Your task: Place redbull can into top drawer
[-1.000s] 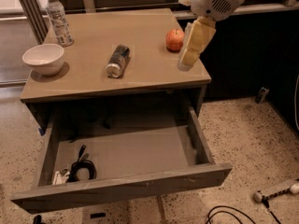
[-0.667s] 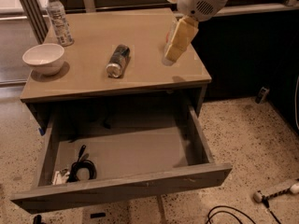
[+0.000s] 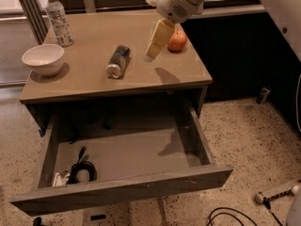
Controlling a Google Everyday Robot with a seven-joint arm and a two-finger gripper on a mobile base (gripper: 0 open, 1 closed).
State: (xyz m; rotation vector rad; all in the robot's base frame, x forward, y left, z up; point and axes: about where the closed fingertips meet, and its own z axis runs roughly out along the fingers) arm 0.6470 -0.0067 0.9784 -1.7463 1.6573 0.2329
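Observation:
The redbull can point(image 3: 117, 61) lies on its side near the middle of the tabletop, silver top toward the front. The top drawer point(image 3: 127, 185) is pulled wide open below the table front, and its floor holds only a coiled black cable and a small white object at the left. My gripper point(image 3: 149, 55) hangs above the tabletop, pointing down and tilted, just right of the can and apart from it. It holds nothing that I can see.
A white bowl point(image 3: 43, 58) sits at the table's left edge and a clear water bottle point(image 3: 58, 18) stands behind it. A red apple point(image 3: 177, 40) lies right of the gripper. A black cable point(image 3: 81, 170) lies in the drawer's left front corner. More cables lie on the floor at right.
My gripper has moved left over the tabletop, from beside the right edge to just right of the can. The apple now shows on its right. The can and drawer have not moved.

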